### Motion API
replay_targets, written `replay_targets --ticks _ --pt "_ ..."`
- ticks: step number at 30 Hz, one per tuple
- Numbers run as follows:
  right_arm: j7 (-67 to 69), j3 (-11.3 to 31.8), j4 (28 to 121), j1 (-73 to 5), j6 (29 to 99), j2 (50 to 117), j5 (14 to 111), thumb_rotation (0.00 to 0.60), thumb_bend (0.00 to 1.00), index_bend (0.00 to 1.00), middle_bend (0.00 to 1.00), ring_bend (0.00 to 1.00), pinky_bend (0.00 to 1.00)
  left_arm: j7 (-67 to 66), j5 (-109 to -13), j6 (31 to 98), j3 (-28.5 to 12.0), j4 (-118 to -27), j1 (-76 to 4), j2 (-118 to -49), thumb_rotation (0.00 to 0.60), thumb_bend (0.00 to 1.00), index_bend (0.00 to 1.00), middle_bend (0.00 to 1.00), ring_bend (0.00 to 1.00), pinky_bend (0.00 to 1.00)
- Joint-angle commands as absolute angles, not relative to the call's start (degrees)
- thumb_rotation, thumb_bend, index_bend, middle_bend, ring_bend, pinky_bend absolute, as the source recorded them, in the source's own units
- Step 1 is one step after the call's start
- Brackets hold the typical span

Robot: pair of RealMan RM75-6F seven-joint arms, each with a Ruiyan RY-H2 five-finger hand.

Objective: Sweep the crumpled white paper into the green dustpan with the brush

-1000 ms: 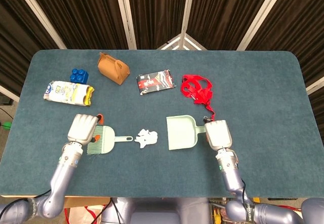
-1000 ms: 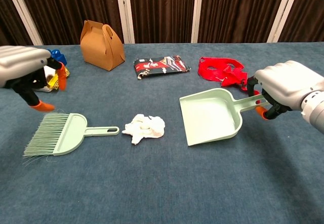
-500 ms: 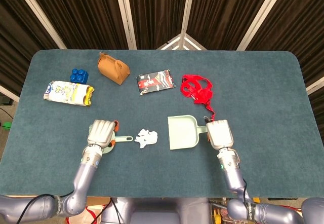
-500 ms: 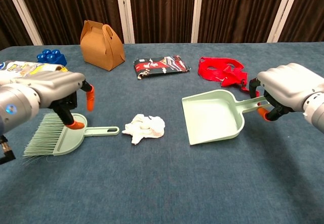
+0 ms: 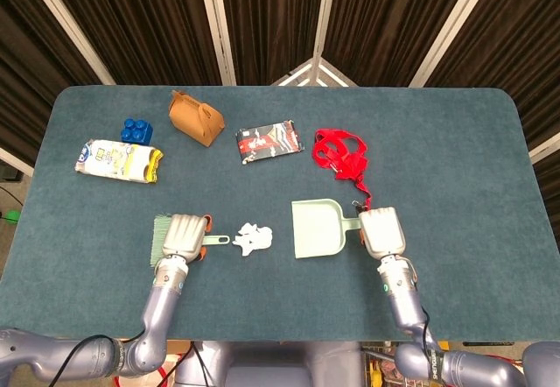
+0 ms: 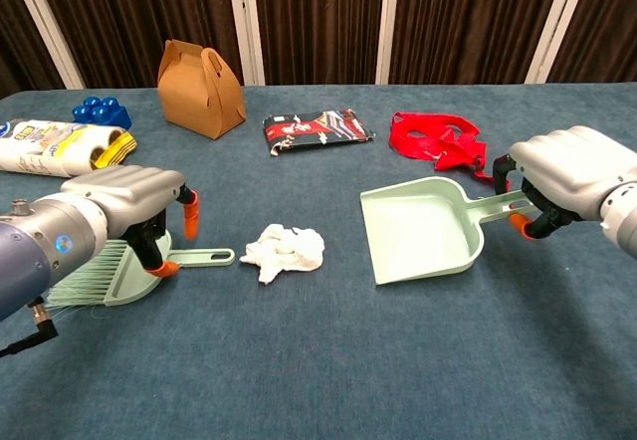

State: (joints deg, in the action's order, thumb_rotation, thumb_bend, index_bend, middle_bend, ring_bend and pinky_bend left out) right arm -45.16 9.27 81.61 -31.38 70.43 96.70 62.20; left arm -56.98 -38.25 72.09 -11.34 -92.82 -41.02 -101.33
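The crumpled white paper (image 5: 252, 238) (image 6: 286, 249) lies on the blue table between the two tools. Left of it lies the green brush (image 5: 217, 240) (image 6: 204, 256), handle pointing at the paper. My left hand (image 5: 184, 236) (image 6: 129, 201) sits over the brush head with its orange-tipped fingers apart on either side of the handle base, and it hides most of the brush head. The green dustpan (image 5: 315, 228) (image 6: 418, 231) lies right of the paper, its mouth facing the paper. My right hand (image 5: 382, 232) (image 6: 567, 176) grips the dustpan's handle.
Along the far side stand a brown paper box (image 5: 196, 117) (image 6: 201, 89), blue blocks (image 5: 136, 129) (image 6: 101, 111), a snack bag (image 5: 118, 160) (image 6: 60, 146), a red-black pouch (image 5: 269, 140) (image 6: 317, 127) and a red strap (image 5: 343, 156) (image 6: 438, 139) just behind the dustpan handle.
My left hand has moved right, from beside the bristles to over the brush head. The right hand has shifted the dustpan slightly right. The paper has not moved.
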Motion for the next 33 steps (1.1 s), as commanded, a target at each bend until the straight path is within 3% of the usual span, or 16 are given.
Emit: replay_targets --ticks 1,11,19,33 --pt "-45.09 9.13 81.54 -31.34 70.47 96.75 62.28 0.6 0.5 0.68 0.84 0.8 0.8 -56.78 -37.97 72.02 -11.23 -92.36 -41.22 -101.45 0.6 0.36 0.44 1.0 1.0 1.0" --pt "-44.76 8.46 80.64 -30.98 70.54 97.16 62.45 0.6 0.5 0.68 0.84 0.8 0.8 -55.82 -35.54 71.09 -11.33 -90.44 -41.98 -102.95 0.6 0.37 0.46 1.0 1.0 1.0" --pt "-44.39 8.93 80.53 -31.43 69.74 96.6 62.27 0.6 0.5 0.68 0.84 0.8 0.8 -54.13 -36.24 71.29 -11.06 -89.52 -42.02 -103.6 0.6 0.53 0.67 1.0 1.0 1.0" --pt "-46.26 8.35 83.11 -31.74 69.88 95.73 62.83 0.6 0.5 0.69 0.84 0.8 0.8 -46.08 -43.47 73.0 -12.59 -93.24 -40.99 -102.3 0.6 0.58 0.75 1.0 1.0 1.0"
